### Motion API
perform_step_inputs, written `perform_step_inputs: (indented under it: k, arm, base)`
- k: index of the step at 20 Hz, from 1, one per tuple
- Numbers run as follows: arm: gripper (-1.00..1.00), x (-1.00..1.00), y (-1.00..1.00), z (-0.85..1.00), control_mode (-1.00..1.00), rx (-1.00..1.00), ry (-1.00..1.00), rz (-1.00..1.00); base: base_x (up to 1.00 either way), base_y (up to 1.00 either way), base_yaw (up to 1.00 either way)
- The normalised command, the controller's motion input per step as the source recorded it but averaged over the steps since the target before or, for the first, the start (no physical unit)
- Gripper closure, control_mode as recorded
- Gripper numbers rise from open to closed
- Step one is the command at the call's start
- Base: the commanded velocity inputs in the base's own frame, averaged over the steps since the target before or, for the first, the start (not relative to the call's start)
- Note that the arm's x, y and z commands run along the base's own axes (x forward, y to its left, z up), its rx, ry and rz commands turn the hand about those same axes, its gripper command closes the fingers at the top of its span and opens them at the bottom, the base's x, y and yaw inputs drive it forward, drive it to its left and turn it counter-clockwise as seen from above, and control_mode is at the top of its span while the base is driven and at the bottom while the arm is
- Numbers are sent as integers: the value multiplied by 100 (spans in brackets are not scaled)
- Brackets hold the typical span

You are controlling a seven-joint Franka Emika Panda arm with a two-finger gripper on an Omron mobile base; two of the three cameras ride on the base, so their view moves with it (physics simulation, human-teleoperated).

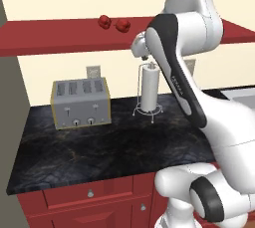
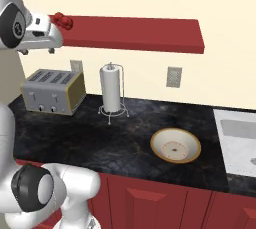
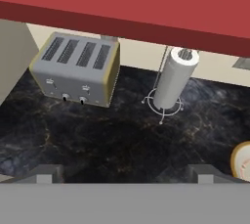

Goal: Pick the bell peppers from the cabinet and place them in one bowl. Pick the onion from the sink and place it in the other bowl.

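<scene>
My tool (image 3: 125,176) stands fully open and holds nothing. The bell peppers (image 1: 113,22) sit side by side on top of the cabinet (image 1: 60,35), toward its left end, above the toaster (image 1: 80,103). The pale bowl (image 2: 176,145) waits on the desk (image 2: 120,133), well right of the cabinet's peppers. They look glossy and lumpy, likely light but slippery; I'd close across a pepper's widest lobes, gently.
</scene>
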Motion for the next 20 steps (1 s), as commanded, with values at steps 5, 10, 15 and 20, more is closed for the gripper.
perform_step_inputs:
  k: [5,10,15,20]
  arm:
    - [-100,41,12,32,-100,0,0,3]
    - [-100,-14,-9,5,-100,0,-7,11]
    - [-100,-37,-11,-16,-100,0,-32,23]
    - [-100,-1,0,-1,-100,2,-44,20]
  base:
    - [0,0,0]
    - [0,0,0]
    - [0,0,0]
    - [0,0,0]
